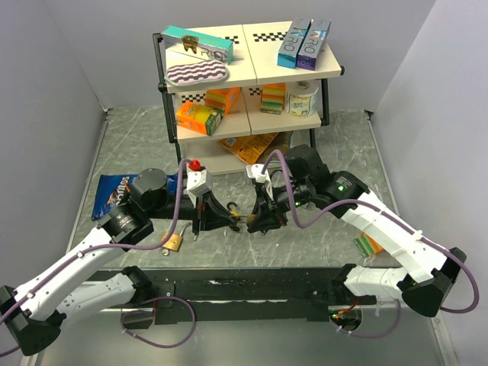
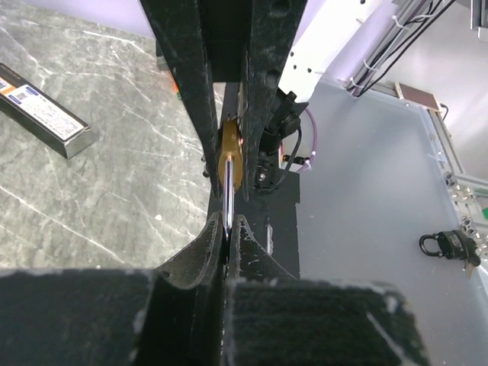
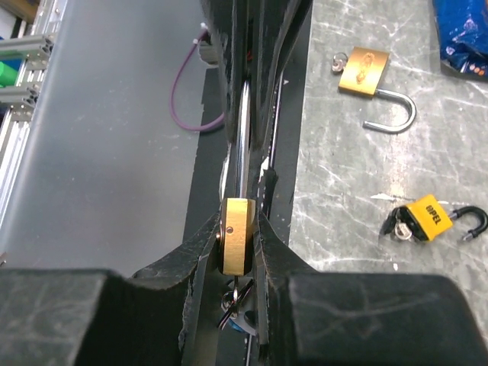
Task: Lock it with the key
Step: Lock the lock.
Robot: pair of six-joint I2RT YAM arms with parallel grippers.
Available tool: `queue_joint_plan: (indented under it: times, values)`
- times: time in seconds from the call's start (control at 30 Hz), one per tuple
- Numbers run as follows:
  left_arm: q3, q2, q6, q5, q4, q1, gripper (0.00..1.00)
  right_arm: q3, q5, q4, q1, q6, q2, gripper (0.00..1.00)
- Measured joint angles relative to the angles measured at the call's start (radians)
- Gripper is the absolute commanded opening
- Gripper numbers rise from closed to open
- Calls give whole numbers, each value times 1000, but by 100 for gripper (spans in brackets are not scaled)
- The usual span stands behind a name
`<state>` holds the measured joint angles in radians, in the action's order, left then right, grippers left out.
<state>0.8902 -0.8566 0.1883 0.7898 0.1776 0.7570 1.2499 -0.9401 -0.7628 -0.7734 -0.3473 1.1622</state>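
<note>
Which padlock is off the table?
The brass padlock pinched in the right gripper; the other brass lock and the yellow lock lie on the table.

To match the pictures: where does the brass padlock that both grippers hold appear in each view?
Top external: held padlock at the centre, between left gripper and right gripper.
Left wrist: held padlock above centre, edge-on, beyond the left fingers.
Right wrist: held padlock below centre, between the right fingers.
Shared landmark: the grey marbled table.
</note>
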Motion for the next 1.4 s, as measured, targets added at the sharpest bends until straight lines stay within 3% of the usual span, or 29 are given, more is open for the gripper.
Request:
queue_joint_plan:
  times: [0.47,0.73,0.8,0.83,0.87,1.0,1.4]
  values:
    - [-61,-27,117,-28,-118,48,1,3,6,-40,-2,61,8,0]
    - [-82,-14,112,-23,-115,41,1,3,9,-76,-3,48,23,1]
    - [-100,6,104,-1,-126,13,1,2,10,-61,-1,36,26,39]
    - [-103,13,96,1,-127,-1,1,2,8,-47,6,30,29,66]
    - [-104,21,83,6,-124,-14,1,2,5,-40,9,27,32,70]
    - [-105,50,6,37,-34,-82,1,3,-2,-48,48,-22,31,75]
    - [-105,57,-103,132,95,-140,1,1,18,-108,124,-70,-21,68]
